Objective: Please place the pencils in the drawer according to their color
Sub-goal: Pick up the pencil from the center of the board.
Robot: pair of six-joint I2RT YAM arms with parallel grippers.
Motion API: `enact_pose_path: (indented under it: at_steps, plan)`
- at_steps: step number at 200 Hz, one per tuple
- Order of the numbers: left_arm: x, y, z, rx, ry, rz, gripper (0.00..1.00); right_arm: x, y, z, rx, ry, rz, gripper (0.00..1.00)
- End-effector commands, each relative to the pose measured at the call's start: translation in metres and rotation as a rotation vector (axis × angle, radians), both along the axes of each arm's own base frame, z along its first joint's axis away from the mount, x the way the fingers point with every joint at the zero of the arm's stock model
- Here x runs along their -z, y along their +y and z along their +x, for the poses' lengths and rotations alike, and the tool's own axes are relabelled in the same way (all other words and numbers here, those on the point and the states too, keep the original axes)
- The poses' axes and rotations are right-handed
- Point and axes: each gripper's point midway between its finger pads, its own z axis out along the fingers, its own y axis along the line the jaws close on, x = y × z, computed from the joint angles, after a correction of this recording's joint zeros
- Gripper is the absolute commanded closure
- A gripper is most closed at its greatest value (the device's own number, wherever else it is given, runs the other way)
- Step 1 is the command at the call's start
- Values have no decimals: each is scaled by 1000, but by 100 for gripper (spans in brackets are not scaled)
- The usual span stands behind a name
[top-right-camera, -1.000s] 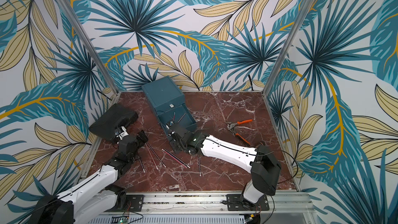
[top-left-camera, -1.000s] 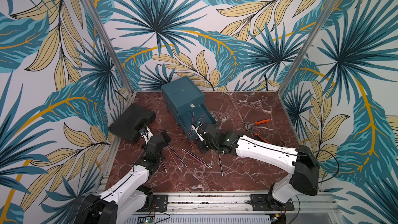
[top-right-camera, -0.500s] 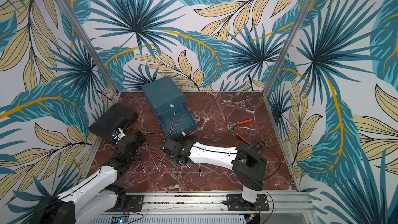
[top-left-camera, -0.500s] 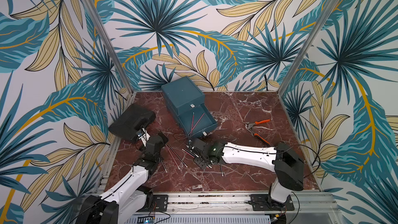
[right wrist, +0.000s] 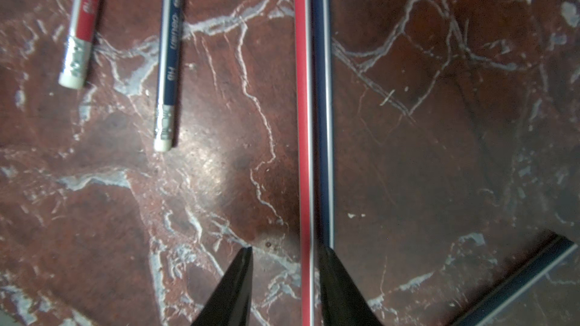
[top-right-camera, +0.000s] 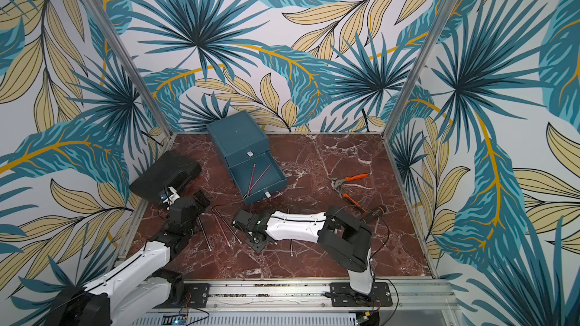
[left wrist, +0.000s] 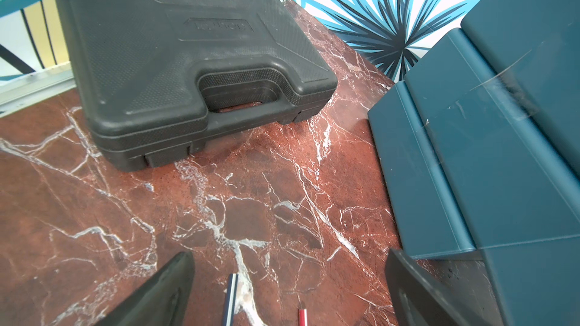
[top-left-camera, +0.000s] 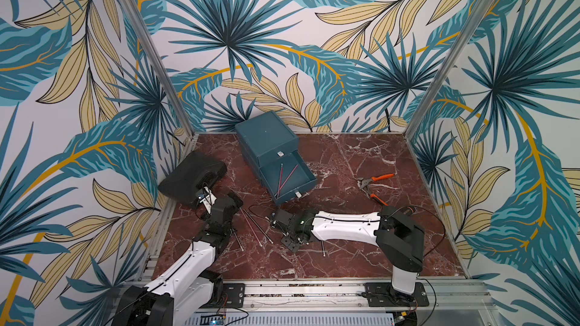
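The chest (top-left-camera: 266, 142) stands at the back of the table (top-left-camera: 345, 261), a lower drawer (top-left-camera: 270, 177) pulled out toward the front with two pencils (top-left-camera: 280, 178) in it. The case (top-left-camera: 191, 178) lies left of it, the pliers (top-left-camera: 373, 185) well to its right. Before the chest, loose pencils (top-left-camera: 251, 228) lie between the left hand (left wrist: 288, 255) and the right hand (right wrist: 287, 249).

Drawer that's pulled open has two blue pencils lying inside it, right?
Not quite. The open drawer does have two pencils lying inside it, but they are red, not blue. Both top views show this.
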Motion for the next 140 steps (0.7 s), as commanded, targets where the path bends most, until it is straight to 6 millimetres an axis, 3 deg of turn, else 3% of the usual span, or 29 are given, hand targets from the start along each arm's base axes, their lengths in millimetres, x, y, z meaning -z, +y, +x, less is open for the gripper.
enact_pose_path:
  at_steps: [1, 140]
  plan:
    - [4, 4, -4, -10, 8, -3, 0, 8, -3, 0, 2, 2, -35, 61]
    - [6, 2, -3, -1, 9, -12, 0, 21, 3, 2, -5, 23, -35, 65]
